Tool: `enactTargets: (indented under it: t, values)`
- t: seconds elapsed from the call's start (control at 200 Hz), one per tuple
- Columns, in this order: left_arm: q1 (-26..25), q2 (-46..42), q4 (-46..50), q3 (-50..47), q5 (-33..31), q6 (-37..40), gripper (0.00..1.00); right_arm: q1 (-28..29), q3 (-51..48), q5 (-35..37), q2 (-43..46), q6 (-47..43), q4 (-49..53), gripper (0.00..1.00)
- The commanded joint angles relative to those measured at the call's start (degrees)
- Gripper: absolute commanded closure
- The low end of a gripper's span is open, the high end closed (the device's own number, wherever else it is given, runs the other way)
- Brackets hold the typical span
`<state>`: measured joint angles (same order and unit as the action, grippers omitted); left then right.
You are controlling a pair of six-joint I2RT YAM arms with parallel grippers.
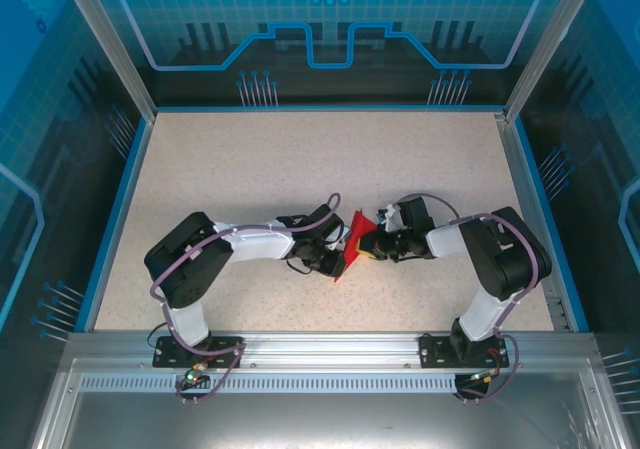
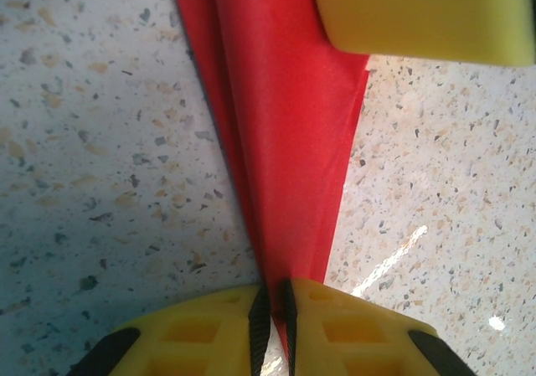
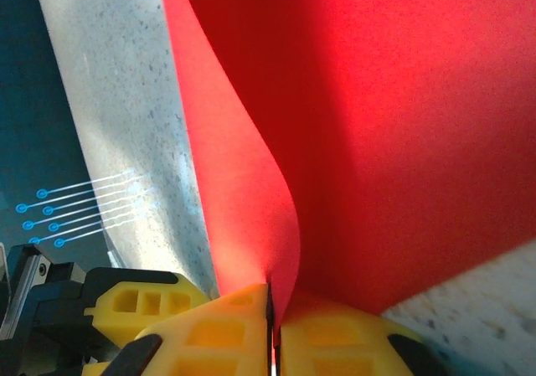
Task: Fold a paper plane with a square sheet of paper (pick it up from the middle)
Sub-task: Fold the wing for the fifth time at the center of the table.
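Just below frame centre, the sheet of paper [image 1: 353, 237] sits over the bench [image 1: 300, 159], left end effector [image 1: 337, 263] touching its left side, right end effector [image 1: 372, 249] its right.

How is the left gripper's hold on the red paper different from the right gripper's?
The left gripper pinches the paper at a narrow, folded end; the right gripper pinches a broad part. Near the left gripper the paper runs straight; near the right gripper it bends in a curve. The left gripper reaches in from the left, the right gripper from the right. Both are yellow and shut on the same red paper.
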<state>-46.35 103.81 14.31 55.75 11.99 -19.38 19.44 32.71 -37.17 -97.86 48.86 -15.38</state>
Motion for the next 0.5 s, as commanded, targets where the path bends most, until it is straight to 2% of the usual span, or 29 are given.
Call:
enactTargets:
  t: [0.0, 0.22, 0.495]
  values:
    - [-2.0, 7.2, -1.3, -2.1, -2.3, 0.8, 0.82, -0.9, 0.0, 4.9, 2.8, -1.7, 5.9, 0.86]
    - [-2.0, 8.1, -2.2, -2.8, -3.0, 0.8, 0.83, -0.9, 1.6, 7.1, 8.5, -4.6, 13.2, 0.78]
    - [-1.9, 8.5, -2.2, -2.3, -3.4, 0.7, 0.82, 0.2, 3.2, 7.3, 12.8, -6.7, 18.1, 0.77]
